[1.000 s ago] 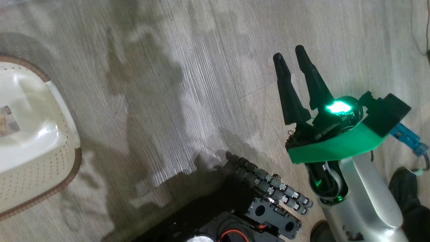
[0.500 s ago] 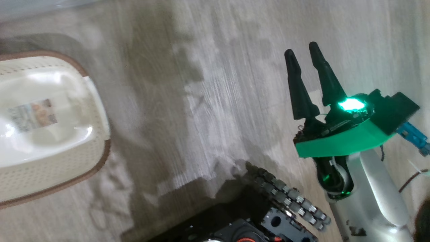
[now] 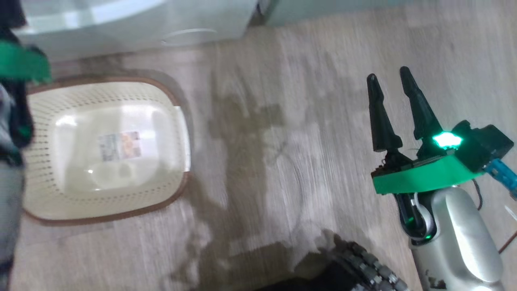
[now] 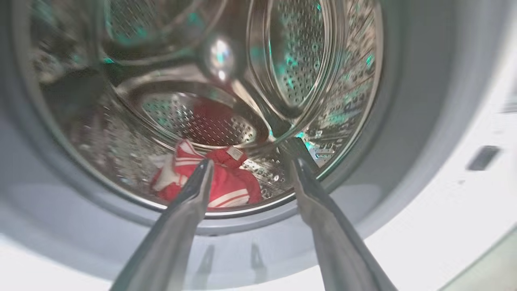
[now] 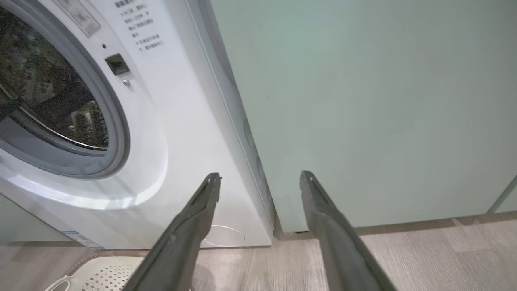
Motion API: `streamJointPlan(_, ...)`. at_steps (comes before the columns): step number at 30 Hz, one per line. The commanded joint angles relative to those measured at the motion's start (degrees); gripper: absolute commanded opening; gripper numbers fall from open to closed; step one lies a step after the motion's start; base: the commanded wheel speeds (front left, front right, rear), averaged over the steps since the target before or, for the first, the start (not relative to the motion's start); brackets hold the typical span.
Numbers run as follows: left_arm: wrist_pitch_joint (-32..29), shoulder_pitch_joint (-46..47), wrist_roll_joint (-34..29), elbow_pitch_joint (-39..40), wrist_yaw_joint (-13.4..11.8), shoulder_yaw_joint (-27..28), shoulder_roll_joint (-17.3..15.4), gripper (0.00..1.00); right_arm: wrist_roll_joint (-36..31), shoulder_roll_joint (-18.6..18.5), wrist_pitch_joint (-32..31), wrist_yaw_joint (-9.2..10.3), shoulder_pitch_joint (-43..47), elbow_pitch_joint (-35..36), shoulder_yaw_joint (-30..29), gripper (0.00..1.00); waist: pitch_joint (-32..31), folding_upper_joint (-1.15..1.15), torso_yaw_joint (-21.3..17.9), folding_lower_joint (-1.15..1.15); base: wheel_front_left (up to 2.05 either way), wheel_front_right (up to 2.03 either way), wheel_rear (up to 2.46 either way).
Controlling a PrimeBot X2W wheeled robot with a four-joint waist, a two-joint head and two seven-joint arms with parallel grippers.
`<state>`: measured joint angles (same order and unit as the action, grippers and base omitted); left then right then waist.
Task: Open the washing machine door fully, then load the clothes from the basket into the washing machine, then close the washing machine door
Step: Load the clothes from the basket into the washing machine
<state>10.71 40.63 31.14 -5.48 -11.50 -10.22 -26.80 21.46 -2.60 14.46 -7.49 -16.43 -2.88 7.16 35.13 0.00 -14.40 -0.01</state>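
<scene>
The cream perforated basket (image 3: pixel 169 101) sits on the floor at the left of the head view, holding nothing but its label sticker; its rim (image 5: pixel 101 275) also shows low in the right wrist view. Red clothes (image 4: pixel 226 182) with white stripes lie in the steel drum (image 4: pixel 299 60) of the washing machine (image 5: pixel 169 121). My left gripper (image 4: pixel 252 161) is open, pointing into the drum mouth with nothing between its fingers. My right gripper (image 3: pixel 388 79) is open above bare floor, well right of the basket, facing the machine's right edge (image 5: pixel 260 176). The washing machine door is out of view.
A pale green cabinet (image 5: pixel 363 101) stands right of the machine. The machine's white base (image 3: pixel 121 24) crosses the top of the head view. My left arm's green cuff (image 3: pixel 20 64) is at the left edge, my own dark base (image 3: pixel 359 270) at the bottom.
The head camera has swung, so the basket sits further right and the machine's base now shows at the top. My left arm has come in at the left edge. The right gripper stays open.
</scene>
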Motion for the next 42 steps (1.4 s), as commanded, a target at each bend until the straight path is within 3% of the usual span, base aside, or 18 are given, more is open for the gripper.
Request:
streamJointPlan(1,0.87,-2.43,-0.87,4.58,-1.43,1.91,-1.65,1.0,-0.96,-0.28,0.53,0.0,1.6,1.49,0.41,1.0,-3.9,0.0,3.5,0.01,0.0,0.0,0.0)
streamJointPlan(12,3.0,-20.0,-3.31,15.53,-5.9,-1.17,2.27,1.0,-5.51,-0.28,0.02,0.0,2.8,-0.02,-3.18,1.0,-11.31,0.0,8.11,0.01,0.0,0.0,0.0)
streamJointPlan(23,4.08,-31.78,-4.38,14.21,-6.25,-3.4,5.59,1.0,-8.71,-0.28,-3.66,0.0,8.25,0.35,-5.99,1.0,-21.33,0.0,10.39,0.01,0.0,0.0,0.0)
streamJointPlan(36,4.28,-36.14,-5.63,9.23,0.11,-4.99,7.77,1.0,-9.84,-0.28,-8.37,0.0,16.74,5.1,-7.81,1.0,-30.53,0.0,11.35,0.01,0.0,0.0,0.0)
streamJointPlan(42,4.28,-37.68,-6.84,7.33,1.43,-4.69,8.87,1.0,-10.48,-0.28,-10.64,0.0,19.35,7.28,-7.88,1.0,-33.41,0.0,11.02,0.01,0.0,0.0,0.0)
